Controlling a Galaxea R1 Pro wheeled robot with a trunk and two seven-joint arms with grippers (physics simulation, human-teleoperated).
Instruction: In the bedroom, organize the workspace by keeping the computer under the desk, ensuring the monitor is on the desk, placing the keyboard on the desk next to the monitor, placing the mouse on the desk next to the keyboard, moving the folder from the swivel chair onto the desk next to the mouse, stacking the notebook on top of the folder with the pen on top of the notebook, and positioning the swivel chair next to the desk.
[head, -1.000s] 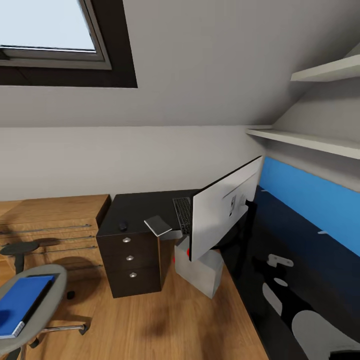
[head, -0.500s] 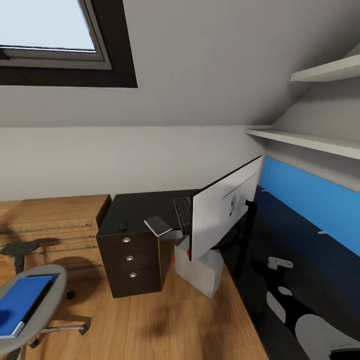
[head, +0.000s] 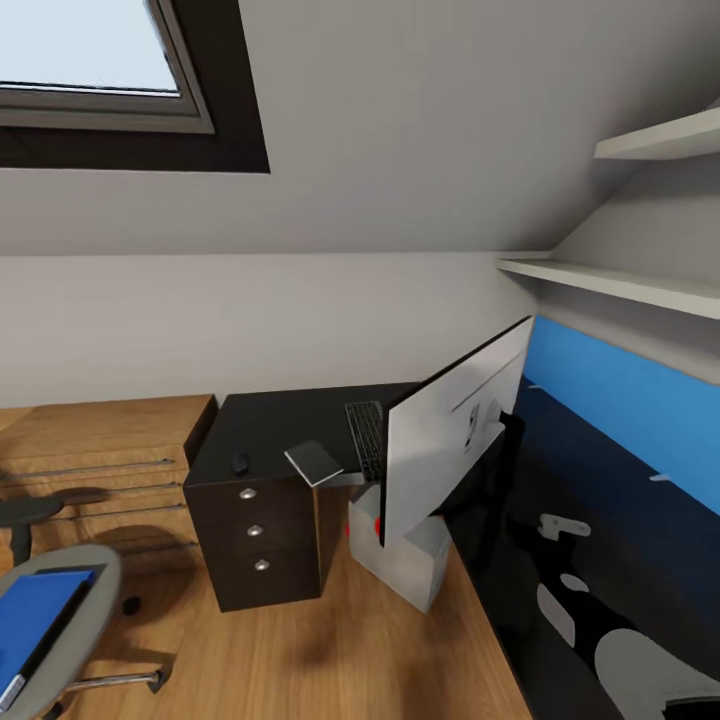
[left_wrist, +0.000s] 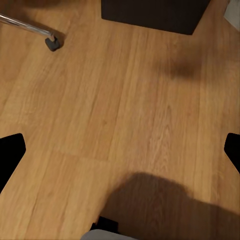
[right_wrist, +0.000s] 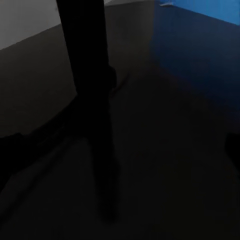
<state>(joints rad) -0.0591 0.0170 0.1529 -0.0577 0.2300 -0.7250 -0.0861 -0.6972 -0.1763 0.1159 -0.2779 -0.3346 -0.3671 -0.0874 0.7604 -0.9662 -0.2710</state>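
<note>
In the head view a black desk (head: 270, 425) with drawers stands against the wall. On it lie a dark mouse (head: 240, 462), a grey notebook (head: 315, 462) overhanging the front edge, and a black keyboard (head: 366, 436). The monitor (head: 450, 440) shows its white back and stands on the black desktop at the right, with its lower edge partly hiding the white computer tower (head: 402, 555) on the floor. A blue folder (head: 32, 622) lies on the grey swivel chair (head: 85, 620) at the lower left. My left gripper (left_wrist: 120, 152) is open above bare floor. My right gripper (right_wrist: 120, 150) is open over a dark surface.
A black desktop with a blue panel behind it (head: 610, 480) runs along the right. White shelves (head: 620, 285) hang above it. Low wooden drawers (head: 100, 450) stand left of the desk. A chair caster (left_wrist: 52, 44) shows in the left wrist view.
The whole head view has shifted a little, so the camera moved. The desk, monitor and chair keep their places relative to one another.
</note>
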